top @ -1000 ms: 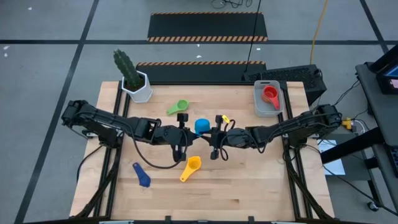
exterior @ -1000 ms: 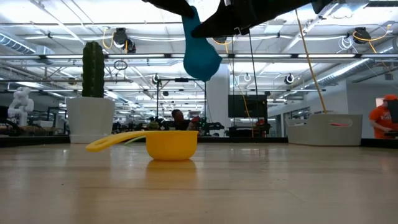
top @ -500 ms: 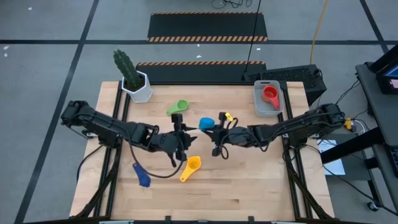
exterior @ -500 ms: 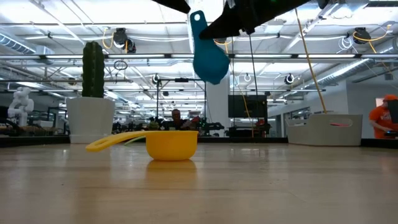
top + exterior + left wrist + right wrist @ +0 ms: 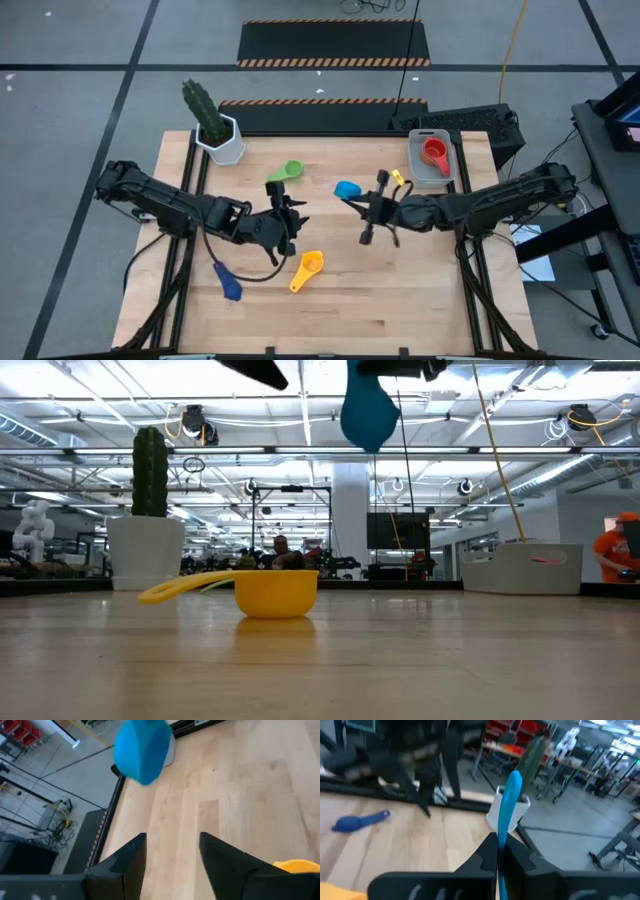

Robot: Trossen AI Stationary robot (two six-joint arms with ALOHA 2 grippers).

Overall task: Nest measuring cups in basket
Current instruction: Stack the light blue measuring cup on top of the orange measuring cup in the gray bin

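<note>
The right hand (image 5: 372,211) is clamped shut on the handle of the light blue cup (image 5: 348,189) and holds it in the air above the desk (image 5: 400,290). The basket (image 5: 418,168), with the red cup (image 5: 434,152) inside, lies beyond this hand, near the desk edge. The left hand (image 5: 287,212) hangs empty, fingers (image 5: 125,857) spread. The yellow cup (image 5: 307,269) rests just in front of it, the green cup (image 5: 286,172) behind, the dark blue cup (image 5: 227,281) farther off.

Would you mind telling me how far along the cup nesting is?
Done: the red plastic cup sits in the grey-blue plastic basket. In hand: the right end effector holds the light blue cup. Left: green, yellow and dark blue cups remain on the wooden table.
</note>
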